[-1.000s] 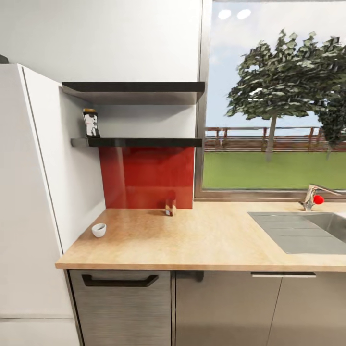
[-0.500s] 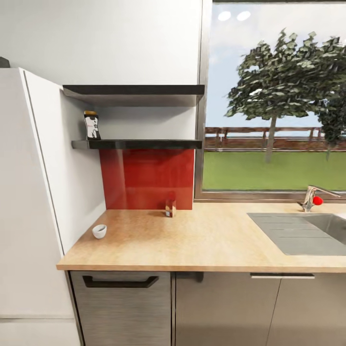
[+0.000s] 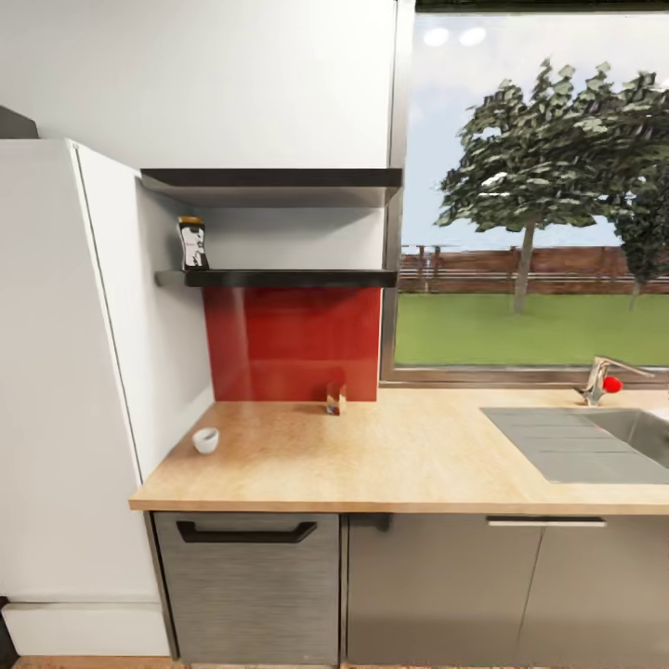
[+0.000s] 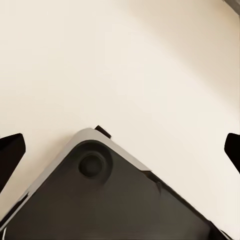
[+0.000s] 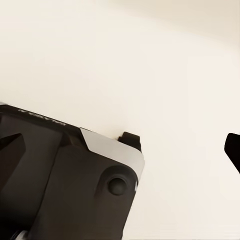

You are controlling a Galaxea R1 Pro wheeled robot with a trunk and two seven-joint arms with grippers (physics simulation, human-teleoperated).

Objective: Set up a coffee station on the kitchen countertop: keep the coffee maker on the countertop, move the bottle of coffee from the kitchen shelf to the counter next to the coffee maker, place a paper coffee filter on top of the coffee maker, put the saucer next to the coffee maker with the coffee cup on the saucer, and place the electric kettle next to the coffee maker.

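Dark-labelled bottle of coffee (image 3: 192, 243) stands on the lower shelf (image 3: 279, 277), far from both jaws, which hang wide apart over pale floor. Small cup (image 3: 205, 439) rests on the wooden surface (image 3: 390, 455). Risk: high reach may tip bottle.

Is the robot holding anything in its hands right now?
No, nothing is held. The left gripper and right gripper are open with empty space between their fingers. The coffee bottle sits on the shelf.

Camera farther back and slightly left than before; floor strip (image 3: 186, 663) newly visible.
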